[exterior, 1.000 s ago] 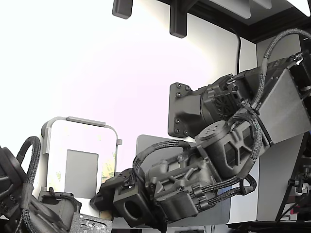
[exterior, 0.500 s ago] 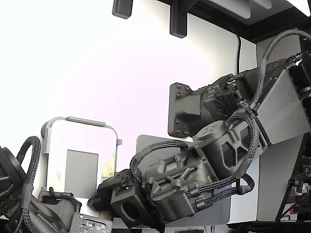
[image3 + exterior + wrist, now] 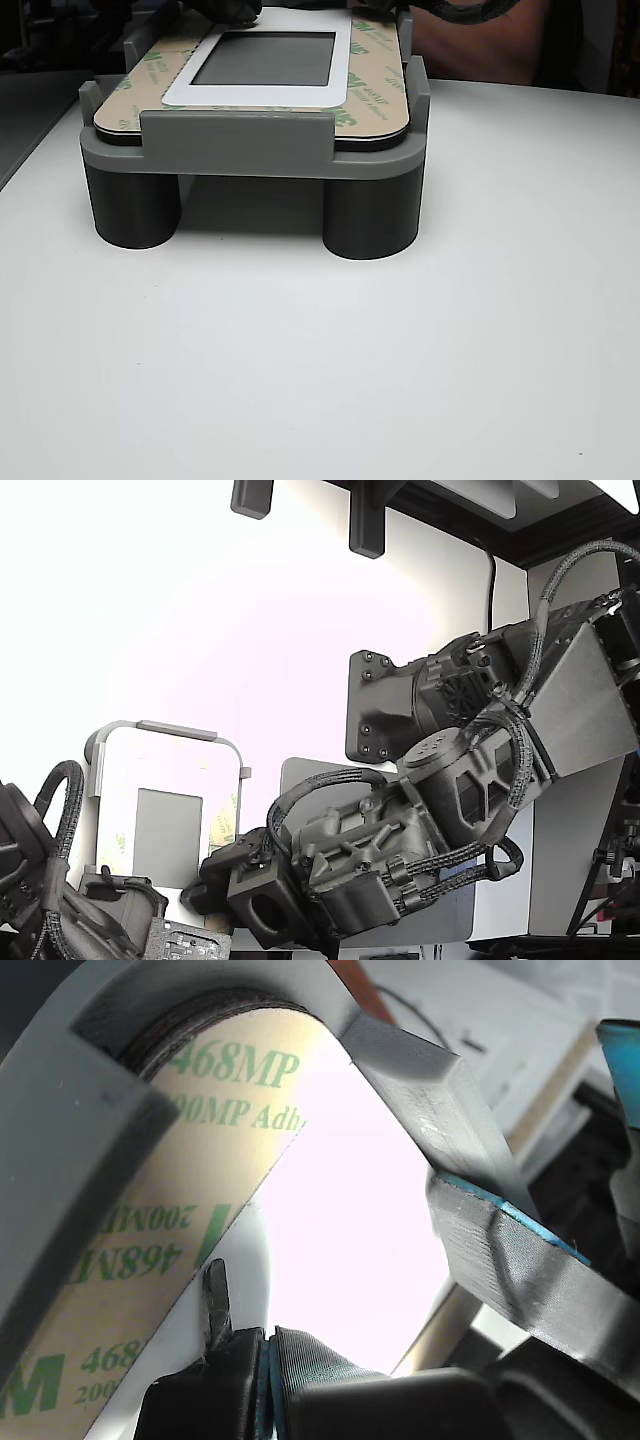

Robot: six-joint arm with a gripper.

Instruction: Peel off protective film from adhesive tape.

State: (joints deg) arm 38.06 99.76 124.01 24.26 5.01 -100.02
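The protective film (image 3: 180, 1190) is a pale-yellow strip with green print. It fills the wrist view, lying along the curved edge of the white panel (image 3: 165, 770) inside the grey fixture (image 3: 235, 135). In the other view, film strips (image 3: 375, 85) run down both long sides of the panel around a grey patch (image 3: 265, 58). My gripper (image 3: 268, 1355) sits at the film's edge with its blue-lined jaws pressed together. A dark sliver (image 3: 215, 1295) stands up beside them; whether film is pinched cannot be told. In the exterior view the gripper (image 3: 200, 888) is low at the panel's right edge.
The fixture stands on round legs (image 3: 370, 215) on a white table (image 3: 320, 380). A second dark arm (image 3: 60, 900) sits at the exterior view's lower left. A reddish-brown shape (image 3: 480, 50) lies behind the fixture. Grey fixture walls (image 3: 450, 1130) crowd the gripper.
The arm and gripper have shifted slightly down and to the exterior view's left, closer along the panel's right edge. Panel and fixture have not moved.
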